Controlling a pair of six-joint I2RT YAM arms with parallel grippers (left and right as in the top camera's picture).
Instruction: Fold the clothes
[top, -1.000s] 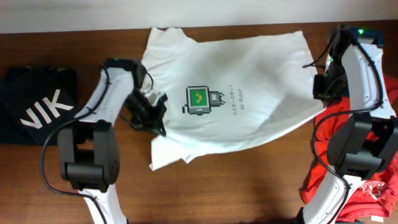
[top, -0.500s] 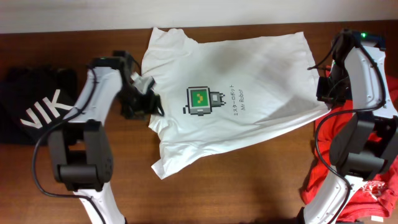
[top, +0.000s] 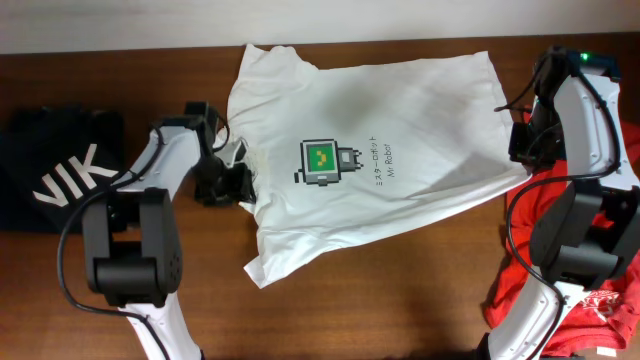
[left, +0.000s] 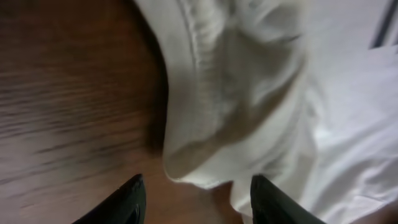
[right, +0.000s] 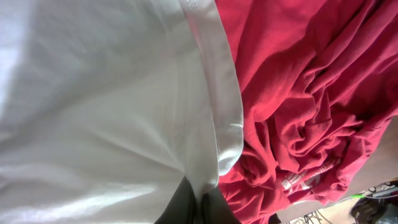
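The white T-shirt (top: 420, 120) lies spread face up on the wooden table (top: 400, 290), its green-and-yellow print (top: 320, 163) in the middle. My left gripper (top: 238, 182) sits at the shirt's neck edge. In the left wrist view that gripper (left: 196, 202) is open, and the rumpled neck edge (left: 205, 124) lies just ahead of the fingers (left: 127, 202), unpinched. My right gripper (top: 522, 150) holds the shirt's right edge. In the right wrist view it (right: 200, 202) is shut on the white hem (right: 221, 106), and the cloth (right: 93, 93) stretches away from it.
A black garment with white letters (top: 60, 175) lies at the table's left end, close to the left arm. A red-orange T-shirt (top: 575, 290) is bunched at the right under the right arm, and it (right: 298, 93) lies directly beneath the held hem.
The left gripper opened and is now closing again at the neck edge. The shirt's left side now lies flatter. The right gripper stays shut on the hem.
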